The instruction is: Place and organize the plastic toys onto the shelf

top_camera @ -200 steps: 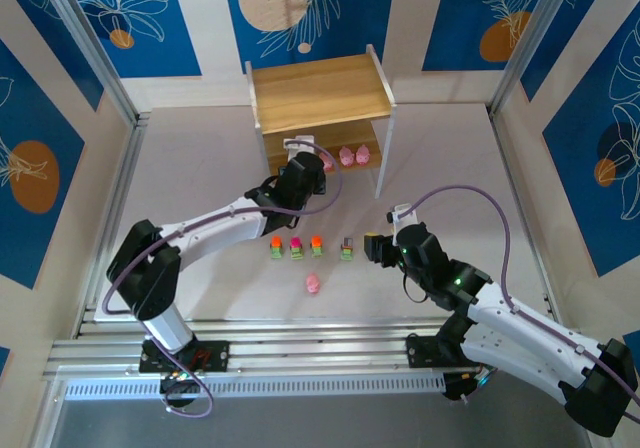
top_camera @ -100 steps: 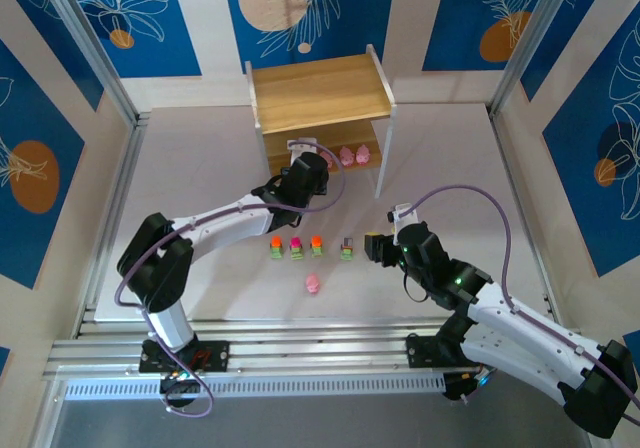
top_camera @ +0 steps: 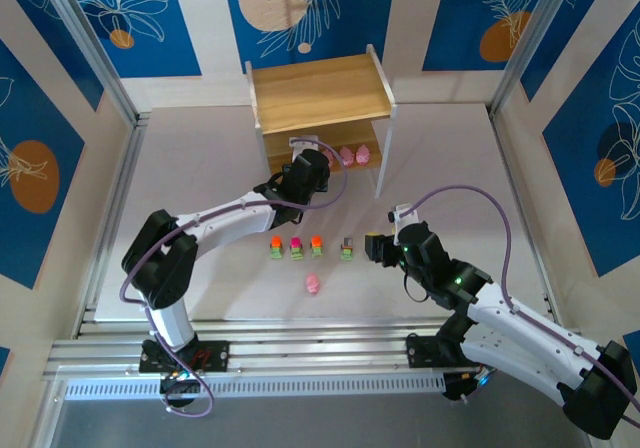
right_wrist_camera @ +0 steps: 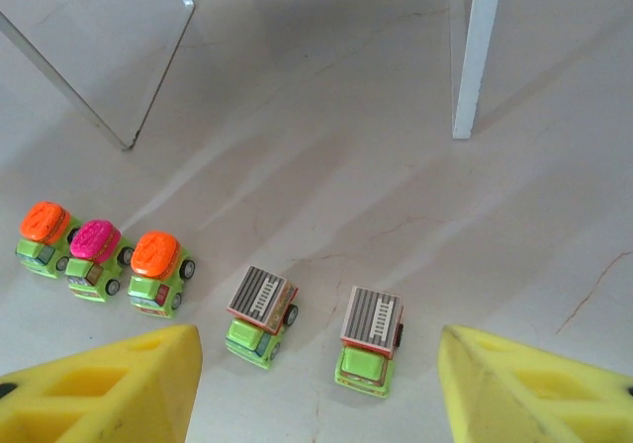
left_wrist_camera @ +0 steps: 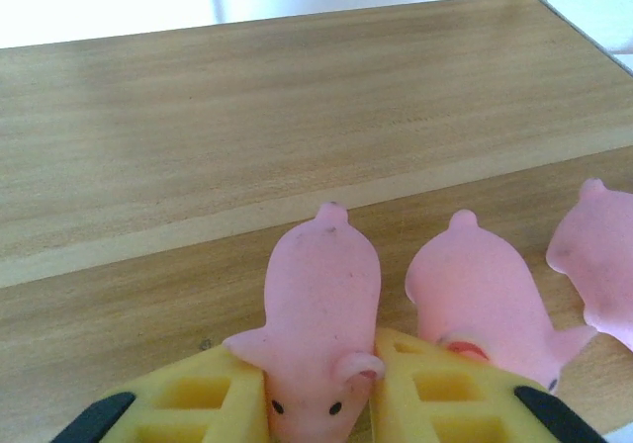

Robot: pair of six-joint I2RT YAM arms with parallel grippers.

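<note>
The wooden shelf [top_camera: 320, 93] stands at the back of the table. My left gripper [top_camera: 312, 163] reaches into its lower tier and is shut on a pink pig toy [left_wrist_camera: 321, 305] that rests on the lower board [left_wrist_camera: 119, 305]. Two more pink toys [left_wrist_camera: 480, 305] [left_wrist_camera: 598, 255] sit to its right. Another pink toy [top_camera: 313, 284] lies on the table. Three green trucks with orange or magenta tops [right_wrist_camera: 45, 237] [right_wrist_camera: 94, 258] [right_wrist_camera: 158, 270] and two grey-roofed ones [right_wrist_camera: 261, 314] [right_wrist_camera: 370, 339] stand in a row. My right gripper [right_wrist_camera: 316, 339] hovers open above the grey-roofed pair.
The shelf's white legs [right_wrist_camera: 473, 52] stand just beyond the truck row. Blue patterned walls and metal rails [top_camera: 110, 218] enclose the table. The shelf's top tier [top_camera: 300, 78] is bare wood.
My left gripper has pushed a little further into the lower tier with the pink toy. The right arm has not moved.
</note>
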